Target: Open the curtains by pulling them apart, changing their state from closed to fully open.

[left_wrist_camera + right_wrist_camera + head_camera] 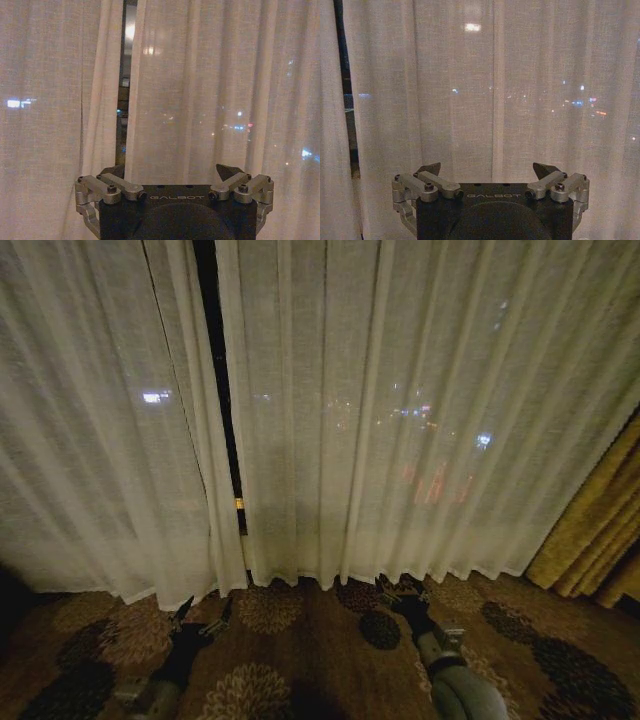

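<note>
Patterned carpet (300,660); curtains (400,420) barely parted; grippers read "GALBOT".

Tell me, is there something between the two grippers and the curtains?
Nothing visible. The left gripper and right gripper hang open above bare carpet, with the left curtain and right curtain just ahead.

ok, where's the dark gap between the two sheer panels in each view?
Head view: the gap, left of centre, runs top to near floor.
Left wrist view: the gap is left of centre, above the left gripper.
Right wrist view: the gap hugs the edge.
Shared landmark: the right panel.
</note>
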### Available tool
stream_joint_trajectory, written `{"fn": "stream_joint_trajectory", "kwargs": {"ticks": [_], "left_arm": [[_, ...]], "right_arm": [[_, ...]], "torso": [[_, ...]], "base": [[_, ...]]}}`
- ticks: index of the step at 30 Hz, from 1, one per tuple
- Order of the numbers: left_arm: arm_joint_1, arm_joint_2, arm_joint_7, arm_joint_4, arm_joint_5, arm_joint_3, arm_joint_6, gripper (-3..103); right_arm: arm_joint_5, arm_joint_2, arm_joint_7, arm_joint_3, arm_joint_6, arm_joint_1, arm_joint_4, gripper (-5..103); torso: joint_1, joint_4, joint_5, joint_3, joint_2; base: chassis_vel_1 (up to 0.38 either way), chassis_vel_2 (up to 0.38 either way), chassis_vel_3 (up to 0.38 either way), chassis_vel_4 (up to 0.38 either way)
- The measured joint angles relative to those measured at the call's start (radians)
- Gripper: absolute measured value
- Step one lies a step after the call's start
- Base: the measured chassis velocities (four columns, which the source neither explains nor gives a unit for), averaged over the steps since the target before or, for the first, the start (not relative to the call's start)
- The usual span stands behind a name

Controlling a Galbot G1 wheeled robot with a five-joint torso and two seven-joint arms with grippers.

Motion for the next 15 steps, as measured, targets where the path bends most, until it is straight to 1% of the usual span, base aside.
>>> {"fn": "stream_joint_trajectory", "kwargs": {"ticks": [15], "left_arm": [[0.0,-0.018,-0.002,0.008,0.003,0.001,0.008,100]], "right_arm": [[-0.008,0.004,-0.004,0.008,-0.007,-0.004,0.003,100]], "torso": [[0.0,0.0,0.0,0.0,0.0]], "base": [[0.0,0.0,0.0,0.0]]}}
